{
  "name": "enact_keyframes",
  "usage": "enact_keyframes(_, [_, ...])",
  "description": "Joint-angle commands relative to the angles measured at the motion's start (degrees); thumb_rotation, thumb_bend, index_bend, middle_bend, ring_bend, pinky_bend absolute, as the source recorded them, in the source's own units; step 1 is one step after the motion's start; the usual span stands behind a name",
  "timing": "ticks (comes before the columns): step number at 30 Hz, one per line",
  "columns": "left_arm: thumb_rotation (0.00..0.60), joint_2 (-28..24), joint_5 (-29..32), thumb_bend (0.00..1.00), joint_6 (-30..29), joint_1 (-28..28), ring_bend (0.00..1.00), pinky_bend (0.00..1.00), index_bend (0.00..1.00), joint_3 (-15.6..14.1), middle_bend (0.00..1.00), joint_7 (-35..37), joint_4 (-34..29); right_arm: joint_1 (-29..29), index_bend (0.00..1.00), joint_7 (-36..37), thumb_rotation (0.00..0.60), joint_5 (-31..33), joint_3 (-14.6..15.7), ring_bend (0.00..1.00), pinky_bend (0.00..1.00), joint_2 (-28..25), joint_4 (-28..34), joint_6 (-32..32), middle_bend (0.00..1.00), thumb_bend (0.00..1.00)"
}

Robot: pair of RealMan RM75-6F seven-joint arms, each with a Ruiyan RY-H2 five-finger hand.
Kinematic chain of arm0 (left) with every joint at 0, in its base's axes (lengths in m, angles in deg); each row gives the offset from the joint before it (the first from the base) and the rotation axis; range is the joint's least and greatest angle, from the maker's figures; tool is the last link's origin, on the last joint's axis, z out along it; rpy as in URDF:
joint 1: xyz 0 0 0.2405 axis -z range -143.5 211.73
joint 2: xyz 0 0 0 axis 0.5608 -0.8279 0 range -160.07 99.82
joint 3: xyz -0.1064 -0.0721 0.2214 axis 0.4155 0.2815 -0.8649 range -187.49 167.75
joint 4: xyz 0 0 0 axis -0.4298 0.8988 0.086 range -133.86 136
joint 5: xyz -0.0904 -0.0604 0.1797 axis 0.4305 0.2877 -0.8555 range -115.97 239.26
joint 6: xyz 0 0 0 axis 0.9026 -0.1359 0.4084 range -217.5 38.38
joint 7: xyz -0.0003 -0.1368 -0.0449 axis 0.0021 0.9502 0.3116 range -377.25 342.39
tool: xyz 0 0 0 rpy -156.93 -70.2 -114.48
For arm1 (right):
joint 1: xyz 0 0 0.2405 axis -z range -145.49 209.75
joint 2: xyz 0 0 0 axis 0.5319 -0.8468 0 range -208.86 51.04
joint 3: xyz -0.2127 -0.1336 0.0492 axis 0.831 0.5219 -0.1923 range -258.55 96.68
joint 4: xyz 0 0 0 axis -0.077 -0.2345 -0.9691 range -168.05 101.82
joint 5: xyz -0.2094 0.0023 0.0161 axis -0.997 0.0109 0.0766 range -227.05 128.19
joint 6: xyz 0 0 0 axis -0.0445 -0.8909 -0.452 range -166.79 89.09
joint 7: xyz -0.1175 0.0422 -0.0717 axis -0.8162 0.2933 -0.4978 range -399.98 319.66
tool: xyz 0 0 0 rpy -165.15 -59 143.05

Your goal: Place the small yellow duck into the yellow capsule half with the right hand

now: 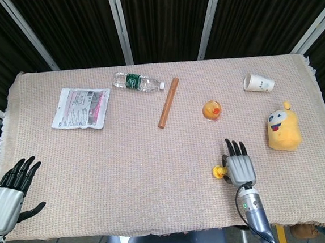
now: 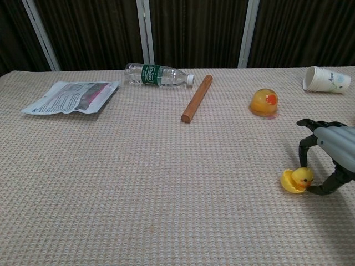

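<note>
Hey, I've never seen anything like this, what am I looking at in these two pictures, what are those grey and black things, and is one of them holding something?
They are the two mechanical hands of a robot at a cloth-covered table. One picture looks down from its head; the other looks across from its chest.

The right hand has its fingers around a small yellow duck sitting in a yellow capsule half. Whether it grips the duck, I cannot tell. The left hand hangs open at the table's near corner, holding nothing.

Also on the table: a clear plastic bottle, a wooden stick, a printed packet, a clear orange dome, a tipped paper cup and a yellow plush toy.
</note>
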Motion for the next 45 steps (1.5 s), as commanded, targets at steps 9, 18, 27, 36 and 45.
enact_keyframes(9, [0.6, 0.1, -0.3, 0.0, -0.5, -0.1, 0.0, 0.2, 0.0, 0.1, 0.0, 0.1, 0.2, 0.2, 0.54, -1.9, 0.6, -1.8, 0.6, 0.0, 0.0, -0.2, 2.7, -1.1, 0.0, 0.15])
enact_keyframes(18, [0.6, 0.1, -0.3, 0.0, -0.7, -0.1, 0.0, 0.2, 0.0, 0.2, 0.0, -0.1, 0.1, 0.3, 0.54, -3.0, 0.6, -2.2, 0.7, 0.0, 0.0, 0.8, 3.2, -1.0, 0.0, 0.15])
enact_keyframes(27, [0.6, 0.0, -0.2, 0.0, -0.5, -0.1, 0.0, 0.2, 0.0, 0.2, 0.0, -0.1, 0.1, -0.5, 0.54, -3.4, 0.6, -1.4, -0.3, 0.0, 0.0, 2.1, 1.7, 0.3, 0.0, 0.15])
enact_keyframes(36, [0.6, 0.0, -0.2, 0.0, -0.4, 0.0, 0.0, 0.2, 0.0, 0.2, 0.0, 0.2, 0.1, -1.1, 0.54, -3.7, 0.6, -1.0, -1.1, 0.0, 0.0, 1.9, 1.5, 1.1, 0.0, 0.15])
enact_keyframes(45, [0.6, 0.0, -0.2, 0.0, -0.6, -0.1, 0.0, 0.2, 0.0, 0.3, 0.0, 0.0, 0.1, -1.0, 0.54, -3.9, 0.6, -1.0, -0.9, 0.0, 0.0, 1.6, 2.0, 0.9, 0.0, 0.15])
